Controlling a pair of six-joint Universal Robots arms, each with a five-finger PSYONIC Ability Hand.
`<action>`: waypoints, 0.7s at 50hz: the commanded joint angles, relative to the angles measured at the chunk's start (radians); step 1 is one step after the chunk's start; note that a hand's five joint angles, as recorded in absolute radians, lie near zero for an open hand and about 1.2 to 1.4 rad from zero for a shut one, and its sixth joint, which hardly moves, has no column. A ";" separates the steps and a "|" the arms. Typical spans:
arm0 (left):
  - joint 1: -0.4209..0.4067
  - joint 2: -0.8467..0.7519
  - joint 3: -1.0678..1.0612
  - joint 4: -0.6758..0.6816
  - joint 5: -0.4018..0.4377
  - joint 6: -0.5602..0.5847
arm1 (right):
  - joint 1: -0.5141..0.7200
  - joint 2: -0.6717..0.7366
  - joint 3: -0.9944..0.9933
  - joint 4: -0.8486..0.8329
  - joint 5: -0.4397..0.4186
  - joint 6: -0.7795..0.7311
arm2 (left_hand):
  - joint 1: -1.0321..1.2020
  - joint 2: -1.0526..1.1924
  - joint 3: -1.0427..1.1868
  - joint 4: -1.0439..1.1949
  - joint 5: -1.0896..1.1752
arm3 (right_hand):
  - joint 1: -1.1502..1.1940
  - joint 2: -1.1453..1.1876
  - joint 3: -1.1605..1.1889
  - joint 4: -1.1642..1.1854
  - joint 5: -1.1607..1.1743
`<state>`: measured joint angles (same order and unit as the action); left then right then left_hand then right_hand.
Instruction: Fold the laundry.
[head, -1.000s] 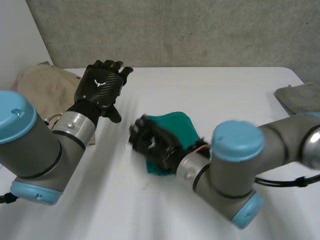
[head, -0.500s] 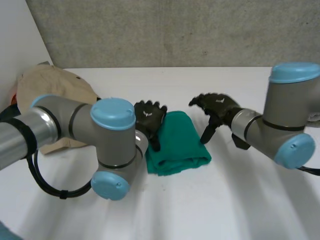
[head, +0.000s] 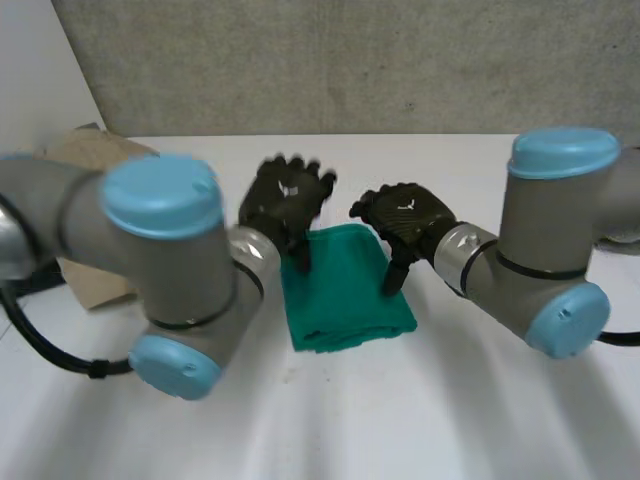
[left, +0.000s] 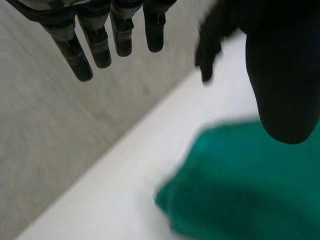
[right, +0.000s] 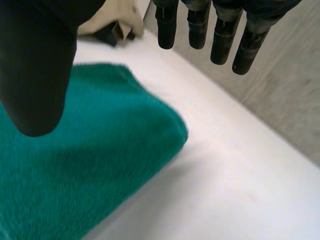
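A folded green towel (head: 345, 290) lies in the middle of the white table (head: 450, 420). My left hand (head: 287, 198) hovers over the towel's far left corner, fingers straight and open, holding nothing. My right hand (head: 402, 220) hangs above the towel's far right corner, also open and empty. In the left wrist view the green towel (left: 250, 185) lies under my thumb (left: 282, 75), with my straight fingers (left: 100, 40) spread beyond its edge. In the right wrist view the towel (right: 85, 165) sits below my thumb (right: 35, 65), my fingers (right: 220, 30) out past its rounded corner.
A beige cloth pile (head: 85, 200) lies at the table's far left, partly behind my left arm. A grey wall (head: 350, 60) runs along the table's back edge. Bare table (right: 225, 190) stretches beside the towel.
My left hand has swung in from the far left to the towel's far left corner. My right hand lifted off the towel, went right, then came back over its far right corner.
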<state>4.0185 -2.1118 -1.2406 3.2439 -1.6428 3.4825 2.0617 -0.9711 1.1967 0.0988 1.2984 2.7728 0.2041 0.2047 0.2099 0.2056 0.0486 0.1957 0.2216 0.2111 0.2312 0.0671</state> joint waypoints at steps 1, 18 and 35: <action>0.082 0.179 -0.063 0.014 0.260 -0.072 | 0.038 -0.095 0.275 -0.236 0.004 -0.021 | -0.029 -0.029 -0.035 -0.030 -0.048 | -0.021 -0.047 -0.037 -0.057 -0.067; 0.157 0.257 -0.097 -0.058 0.663 -0.091 | 0.109 0.130 0.281 -0.464 0.111 -0.076 | -0.029 -0.029 -0.035 -0.030 -0.048 | -0.021 -0.047 -0.037 -0.057 -0.067; 0.154 0.265 -0.105 -0.059 0.663 -0.092 | 0.109 0.227 0.121 -0.472 0.104 -0.096 | -0.030 -0.030 -0.035 -0.031 -0.049 | 0.773 0.747 0.757 0.737 0.727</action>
<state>4.1712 -1.8498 -1.3411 3.1849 -0.9794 3.3899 2.1705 -0.7770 1.3688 -0.3808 1.4142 2.6735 0.2041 0.2047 0.2099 0.2055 0.0486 0.6242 0.7548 0.7514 0.7513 0.5063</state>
